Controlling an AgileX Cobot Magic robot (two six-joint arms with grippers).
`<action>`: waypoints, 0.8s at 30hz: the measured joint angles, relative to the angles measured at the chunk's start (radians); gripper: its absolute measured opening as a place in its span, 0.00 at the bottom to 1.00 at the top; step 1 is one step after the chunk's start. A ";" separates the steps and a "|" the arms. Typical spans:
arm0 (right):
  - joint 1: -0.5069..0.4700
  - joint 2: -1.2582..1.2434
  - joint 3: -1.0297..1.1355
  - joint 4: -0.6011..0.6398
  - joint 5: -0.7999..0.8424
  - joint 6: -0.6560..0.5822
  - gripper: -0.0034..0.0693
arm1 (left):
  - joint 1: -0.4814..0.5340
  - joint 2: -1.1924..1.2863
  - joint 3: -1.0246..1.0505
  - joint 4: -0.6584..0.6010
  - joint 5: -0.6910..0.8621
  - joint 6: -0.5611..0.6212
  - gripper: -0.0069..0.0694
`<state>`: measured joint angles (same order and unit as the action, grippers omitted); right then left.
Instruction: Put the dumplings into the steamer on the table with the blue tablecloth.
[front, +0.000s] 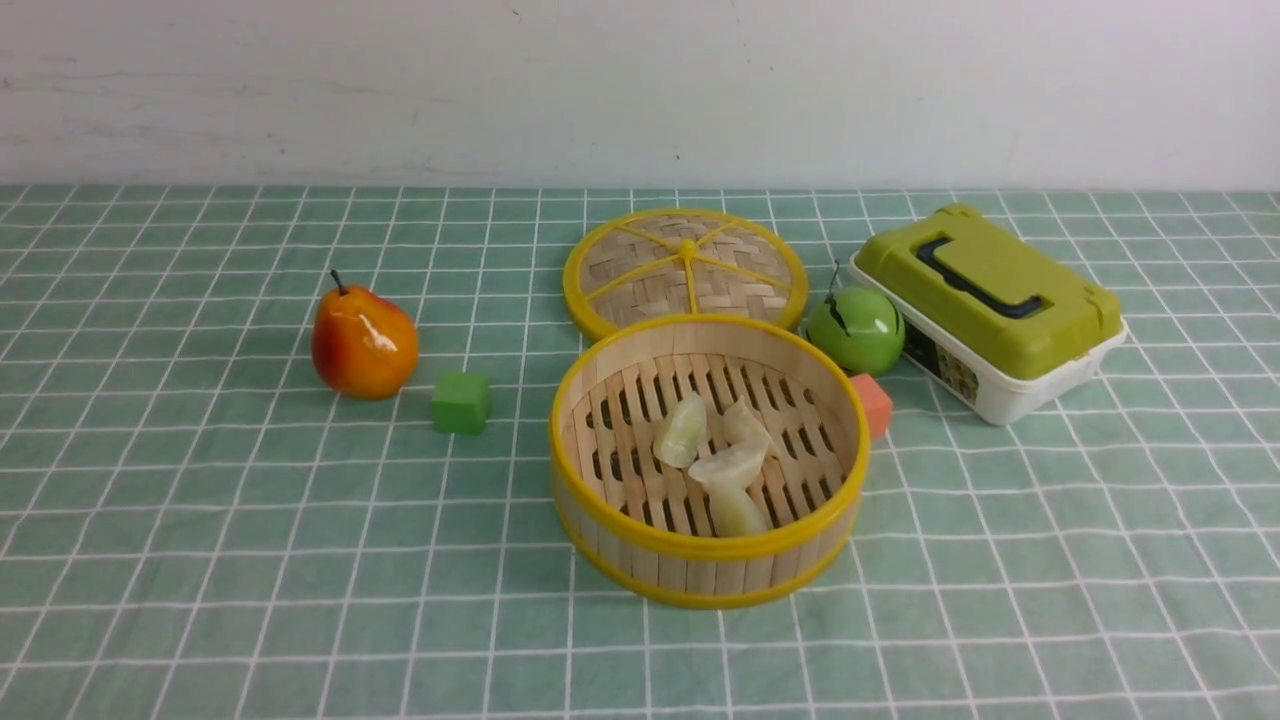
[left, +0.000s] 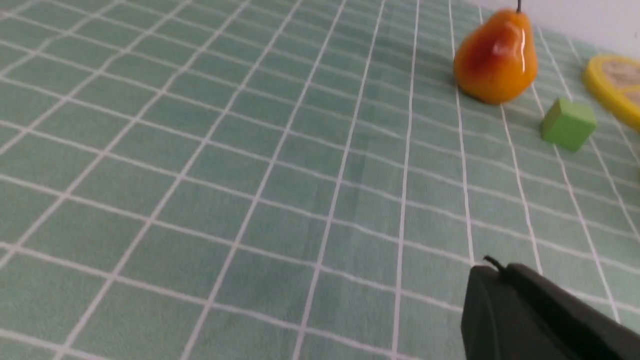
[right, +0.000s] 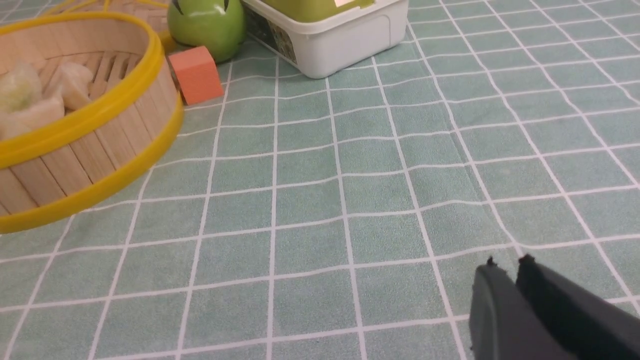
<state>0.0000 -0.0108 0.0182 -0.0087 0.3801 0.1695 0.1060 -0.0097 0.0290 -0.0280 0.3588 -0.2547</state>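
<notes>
The steamer (front: 700, 545) stands near the middle of the table on the blue tablecloth (front: 250, 560). Several pale dumplings (front: 725, 465) lie together on its slatted base. Neither arm shows in the front view. In the left wrist view my left gripper (left: 492, 267) is shut and empty, low over bare cloth well short of the pear. In the right wrist view my right gripper (right: 507, 262) hangs over bare cloth, its tips a narrow slit apart with nothing between them. The steamer (right: 75, 165) with dumplings (right: 30, 107) sits off to its side.
The woven lid (front: 685, 268) lies flat behind the steamer. A pear (front: 363, 343) and green cube (front: 461, 403) sit to the left. A green apple (front: 856, 328), orange cube (front: 874, 403) and green-lidded white box (front: 990, 310) are on the right.
</notes>
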 joint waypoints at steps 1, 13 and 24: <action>0.000 0.000 0.000 0.000 0.000 0.000 0.14 | -0.003 0.000 0.000 0.000 0.003 0.002 0.07; 0.000 0.000 0.000 0.000 0.000 0.001 0.16 | -0.090 0.000 0.002 -0.004 0.018 0.060 0.07; 0.000 0.000 0.000 0.000 0.000 0.001 0.18 | -0.090 0.000 0.002 -0.005 0.018 0.063 0.07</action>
<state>0.0000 -0.0108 0.0182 -0.0087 0.3801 0.1703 0.0161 -0.0097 0.0307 -0.0329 0.3771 -0.1919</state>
